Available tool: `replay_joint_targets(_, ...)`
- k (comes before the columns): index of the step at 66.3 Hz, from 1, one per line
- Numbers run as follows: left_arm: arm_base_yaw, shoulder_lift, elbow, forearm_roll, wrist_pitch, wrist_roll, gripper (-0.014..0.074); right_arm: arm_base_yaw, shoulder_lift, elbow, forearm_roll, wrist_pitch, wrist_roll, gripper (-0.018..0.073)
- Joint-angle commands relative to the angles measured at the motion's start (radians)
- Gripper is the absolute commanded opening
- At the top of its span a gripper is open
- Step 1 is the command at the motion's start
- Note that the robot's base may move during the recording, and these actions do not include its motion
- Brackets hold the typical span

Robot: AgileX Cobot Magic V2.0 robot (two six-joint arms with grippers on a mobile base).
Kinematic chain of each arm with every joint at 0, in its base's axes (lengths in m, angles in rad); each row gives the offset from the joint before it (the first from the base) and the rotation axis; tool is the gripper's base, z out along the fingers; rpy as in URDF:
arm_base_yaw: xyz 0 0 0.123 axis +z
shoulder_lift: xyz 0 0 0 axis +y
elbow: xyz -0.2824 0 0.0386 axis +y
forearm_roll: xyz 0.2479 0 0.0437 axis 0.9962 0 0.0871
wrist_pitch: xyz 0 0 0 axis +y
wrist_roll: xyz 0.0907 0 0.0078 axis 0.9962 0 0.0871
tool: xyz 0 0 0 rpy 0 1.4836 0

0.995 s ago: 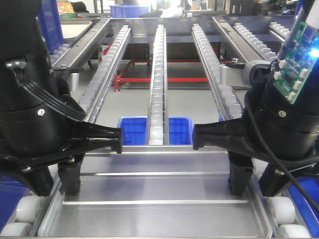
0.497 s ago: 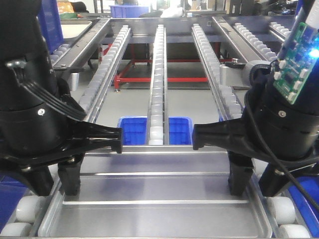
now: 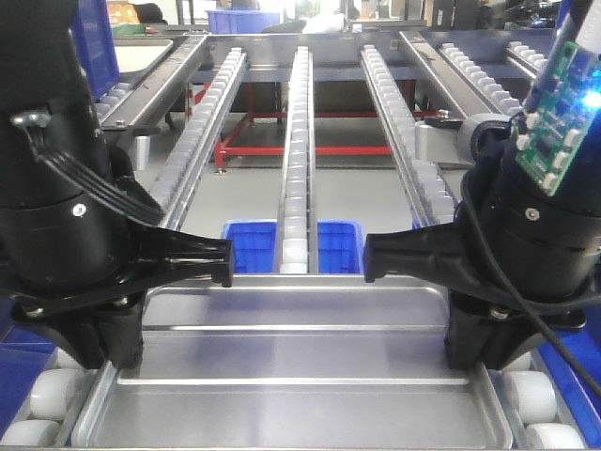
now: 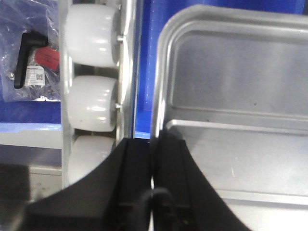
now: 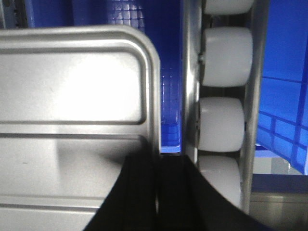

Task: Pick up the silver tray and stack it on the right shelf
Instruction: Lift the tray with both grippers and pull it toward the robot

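Left pincer (image 4: 152, 159), clamped on the left rim, and right pincer (image 5: 156, 178), clamped on the right rim, of the silver tray (image 3: 300, 362), its long axis crosswise between both, apparently low over big white rollers (image 4: 91, 103); roller lanes lie straight ahead.

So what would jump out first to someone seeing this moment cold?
The shiny tray fills the near foreground, flanked by big white rollers. Two black hands pinch its side rims: the left hand on the left rim, the right hand on the right. A bright blue bin shows just past the tray's far rim.
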Motion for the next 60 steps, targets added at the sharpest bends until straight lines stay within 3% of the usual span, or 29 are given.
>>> replay_joint_targets(1,-0.006,-0.031,-0.022,0.004,-0.01,-0.003,-0.0099,-0.007,-0.022,-0.022,-0.021,-0.015,-0.003,0.0052)
replay_joint_targets(22,-0.006,-0.035,-0.032,0.002,0.001,-0.003,-0.0099,-0.007,-0.024,-0.04,0.007,0.008,-0.002,0.0052)
replay_joint_targets(42,-0.004,-0.101,-0.19,-0.006,0.239,0.061,-0.0099,-0.004,-0.086,-0.215,0.051,0.25,-0.002,0.0052)
replay_joint_targets(60,-0.033,-0.225,-0.124,-0.103,0.285,0.075,-0.0098,0.106,-0.202,-0.188,0.077,0.357,0.053,0.0052)
